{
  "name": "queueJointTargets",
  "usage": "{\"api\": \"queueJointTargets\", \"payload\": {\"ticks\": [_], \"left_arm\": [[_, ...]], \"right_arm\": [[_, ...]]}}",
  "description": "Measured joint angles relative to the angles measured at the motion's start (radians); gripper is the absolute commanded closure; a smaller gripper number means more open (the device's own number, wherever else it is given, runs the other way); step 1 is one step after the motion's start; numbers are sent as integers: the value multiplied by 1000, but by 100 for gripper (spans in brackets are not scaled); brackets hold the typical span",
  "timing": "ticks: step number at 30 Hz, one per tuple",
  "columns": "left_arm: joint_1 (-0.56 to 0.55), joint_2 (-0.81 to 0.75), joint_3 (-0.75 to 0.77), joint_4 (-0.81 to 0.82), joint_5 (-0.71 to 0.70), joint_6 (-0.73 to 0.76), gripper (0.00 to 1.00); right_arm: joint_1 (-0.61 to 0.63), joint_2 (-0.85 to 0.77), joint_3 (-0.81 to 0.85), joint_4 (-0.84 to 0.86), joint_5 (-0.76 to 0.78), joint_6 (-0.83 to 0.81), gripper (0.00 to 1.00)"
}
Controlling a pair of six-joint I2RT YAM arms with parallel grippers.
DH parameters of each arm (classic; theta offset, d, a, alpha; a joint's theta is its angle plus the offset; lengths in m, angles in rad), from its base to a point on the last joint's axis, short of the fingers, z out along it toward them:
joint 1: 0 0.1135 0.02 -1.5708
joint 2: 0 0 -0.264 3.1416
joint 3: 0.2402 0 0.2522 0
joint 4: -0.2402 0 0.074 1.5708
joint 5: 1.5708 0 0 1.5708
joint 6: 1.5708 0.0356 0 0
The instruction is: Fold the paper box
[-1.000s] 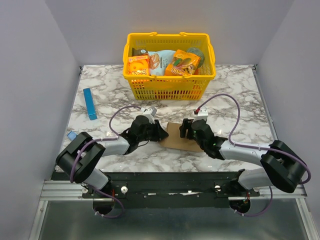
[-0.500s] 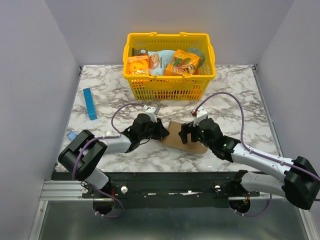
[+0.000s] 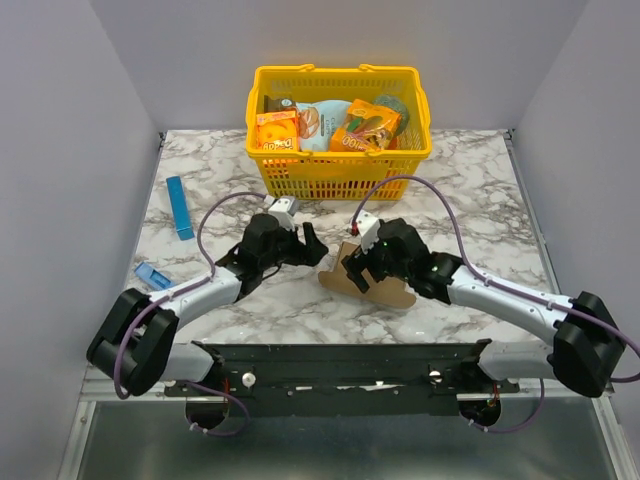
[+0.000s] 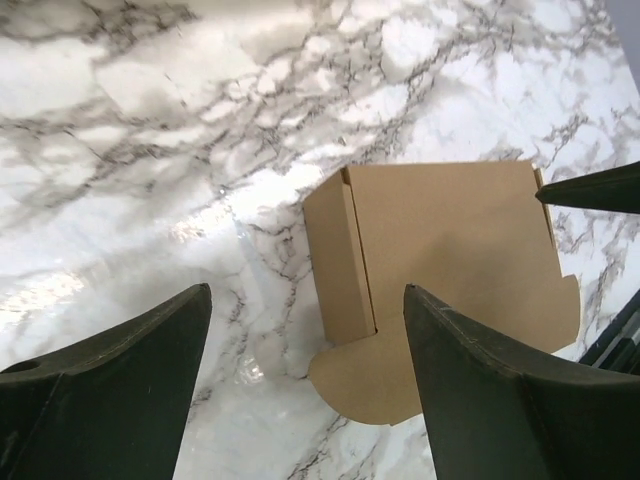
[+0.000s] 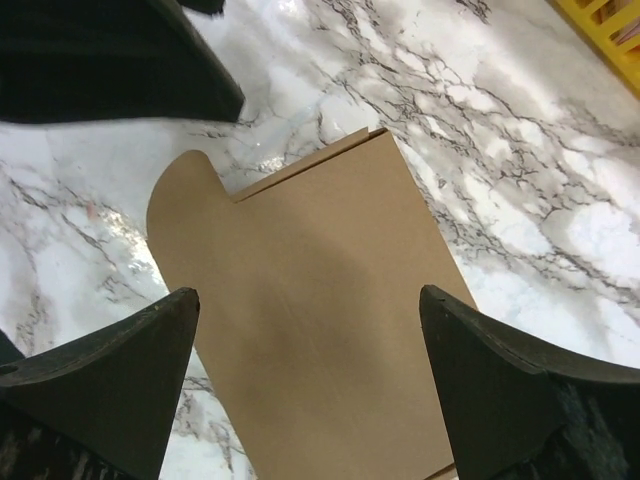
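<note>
The paper box point(image 3: 392, 292) is a plain brown cardboard piece lying mostly flat on the marble, partly hidden under my right arm in the top view. In the left wrist view the paper box point(image 4: 450, 240) shows a narrow side panel on its left and a rounded flap at the near edge. My left gripper point(image 3: 308, 247) is open, just left of the box and not touching it; its jaws point(image 4: 307, 295) frame the box's left edge. My right gripper point(image 3: 358, 268) hovers open above the paper box point(image 5: 310, 250), nothing between its fingers point(image 5: 308, 295).
A yellow basket point(image 3: 340, 165) with orange snack packs stands behind the box. A slim blue box point(image 3: 180, 207) lies at the left, and a small blue item point(image 3: 152, 274) sits near the left front. The left gripper's dark body point(image 5: 110, 60) shows close by in the right wrist view.
My left gripper has opened and drawn back left off the box's edge. My right arm has swung left over the box with its jaws wider. The box's left side has shifted slightly.
</note>
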Motion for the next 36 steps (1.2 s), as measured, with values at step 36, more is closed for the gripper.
{"api": "queueJointTargets", "payload": {"ticks": [36], "left_arm": [[64,221,-105,378,337,179,23]], "right_arm": [[71,273,31,31,249,-303,18]]}}
